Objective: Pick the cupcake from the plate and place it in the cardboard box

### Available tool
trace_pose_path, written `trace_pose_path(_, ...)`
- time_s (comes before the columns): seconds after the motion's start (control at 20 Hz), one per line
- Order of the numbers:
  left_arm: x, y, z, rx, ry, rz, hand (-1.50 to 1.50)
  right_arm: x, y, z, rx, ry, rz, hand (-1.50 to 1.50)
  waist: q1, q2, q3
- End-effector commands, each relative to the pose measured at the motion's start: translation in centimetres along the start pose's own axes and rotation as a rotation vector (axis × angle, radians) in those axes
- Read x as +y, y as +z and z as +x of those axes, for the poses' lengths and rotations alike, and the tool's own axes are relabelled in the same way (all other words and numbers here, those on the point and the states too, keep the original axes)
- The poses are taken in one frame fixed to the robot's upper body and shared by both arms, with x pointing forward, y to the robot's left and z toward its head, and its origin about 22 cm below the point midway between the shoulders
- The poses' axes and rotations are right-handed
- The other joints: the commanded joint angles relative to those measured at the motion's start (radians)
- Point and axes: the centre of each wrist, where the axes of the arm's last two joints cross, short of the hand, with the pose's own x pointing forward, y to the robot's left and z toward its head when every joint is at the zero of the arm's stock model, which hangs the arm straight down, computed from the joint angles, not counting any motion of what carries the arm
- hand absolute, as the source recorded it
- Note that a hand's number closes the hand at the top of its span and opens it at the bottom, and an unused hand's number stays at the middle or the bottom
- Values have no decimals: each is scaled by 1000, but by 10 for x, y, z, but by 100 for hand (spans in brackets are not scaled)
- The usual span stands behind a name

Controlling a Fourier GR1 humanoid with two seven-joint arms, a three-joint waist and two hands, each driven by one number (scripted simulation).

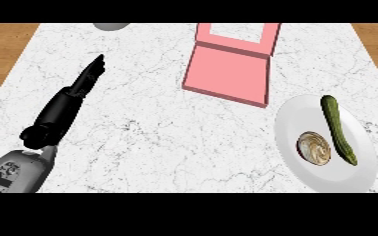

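Note:
A cupcake (315,148) with swirled brown and cream top sits on a white plate (295,125) at the right of the counter, next to a green cucumber (338,129) lying lengthwise on the same plate. A pink box (225,72) with its lid tilted open lies at the top centre, left of and above the plate. My left hand (63,105) shows at the left, fingers straight and pointing up toward the far edge, holding nothing. It is far from the plate and the box. My right hand does not show.
A grey round object (111,26) peeks in at the far edge, top left. The marble counter (148,130) spreads between my left hand and the plate. Wooden floor shows past both top corners.

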Motion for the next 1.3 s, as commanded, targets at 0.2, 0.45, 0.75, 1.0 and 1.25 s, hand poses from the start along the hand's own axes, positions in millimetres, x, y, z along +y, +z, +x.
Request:
trace_pose_path(0.2, 11, -6, -3, 18, 10, 10, 0, 0, -25, 35, -40, 272, 444, -150, -10, -11, -5)
trace_pose_path(0.45, 1, -14, 12, 16, -3, 15, 0, 42, -37, 55, -33, 398, 549, -150, -17, -15, -4)
trace_pose_path(0.75, -9, 5, -13, 27, 5, 18, 0, 74, -26, 74, 38, 478, 603, -150, -25, -13, -4)
trace_pose_path(1.0, 2, 6, -19, 28, -10, 10, 0, 79, -19, 80, 137, 467, 635, -150, -20, -11, -4)
trace_pose_path(1.25, 12, 7, -13, 27, -1, 11, 0, 100, -19, 91, 159, 454, 667, -150, -17, -12, -4)
